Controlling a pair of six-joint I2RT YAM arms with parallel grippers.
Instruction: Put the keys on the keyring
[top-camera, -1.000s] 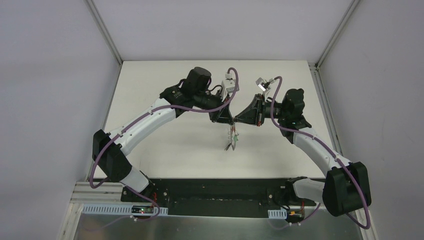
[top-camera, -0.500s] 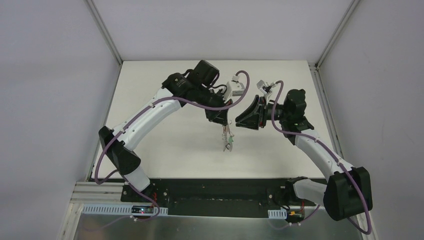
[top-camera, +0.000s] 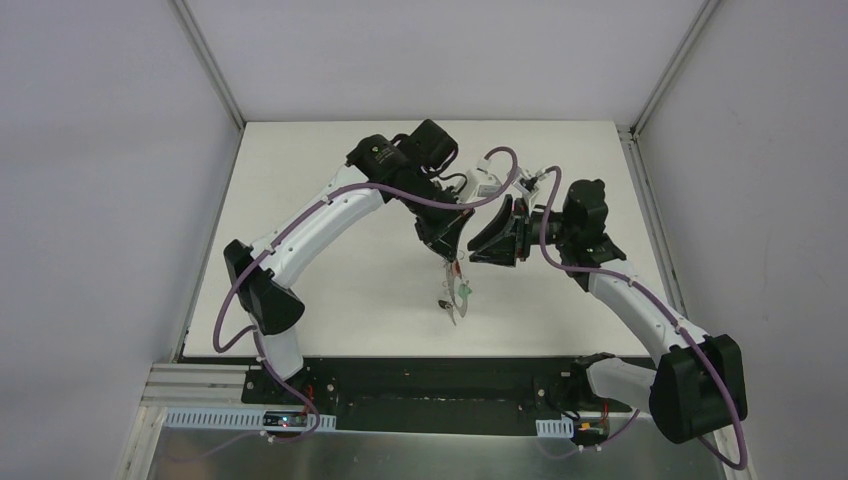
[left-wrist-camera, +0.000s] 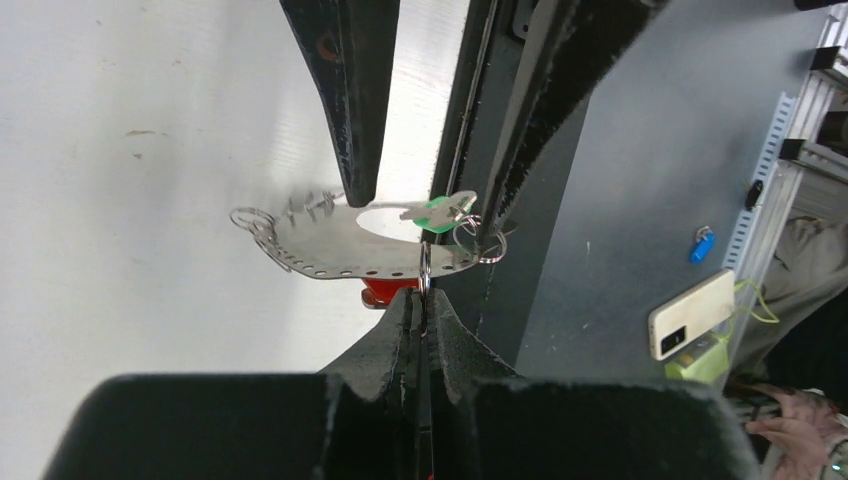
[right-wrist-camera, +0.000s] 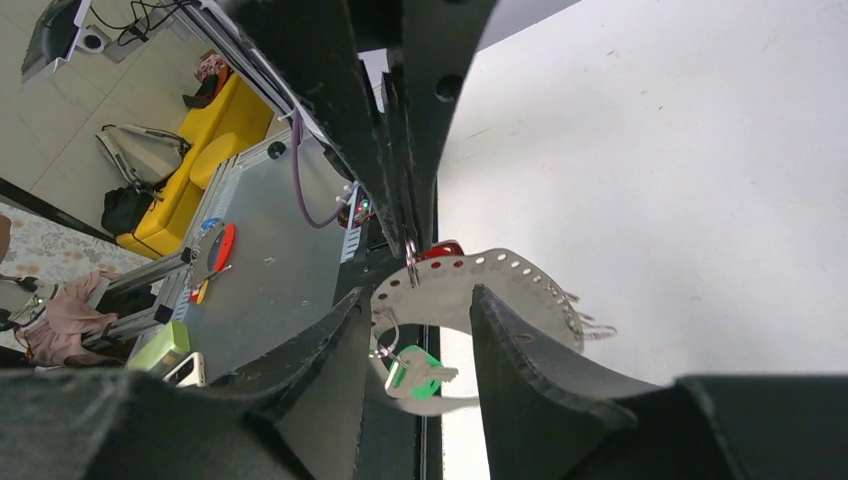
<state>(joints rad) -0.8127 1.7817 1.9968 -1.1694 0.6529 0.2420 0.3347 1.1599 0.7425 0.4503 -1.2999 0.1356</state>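
The keyring (left-wrist-camera: 330, 248) is a flat silver hoop with holes along its rim, and it hangs above the white table (top-camera: 340, 270). My left gripper (left-wrist-camera: 424, 300) is shut on a small split ring threaded through the rim. A green-headed key (left-wrist-camera: 440, 212) dangles from another small ring, and a red head (left-wrist-camera: 385, 292) shows just behind my left fingertips. My right gripper (right-wrist-camera: 415, 335) stands open, its fingertips beside the keyring (right-wrist-camera: 500, 275) without touching it, and the green key (right-wrist-camera: 415, 372) hangs below them. In the top view the keyring (top-camera: 455, 290) hangs below the left gripper (top-camera: 447, 252), with the right gripper (top-camera: 478, 243) beside it.
The table's near edge carries a black strip (top-camera: 430, 375) where both arm bases sit. Grey walls close off the left, right and back of the table. A phone (left-wrist-camera: 690, 313) lies on the bench beyond that edge.
My right gripper has opened and let go of the keyring. The left gripper has moved a little nearer, and the keyring now hangs from it alone, a little lower.
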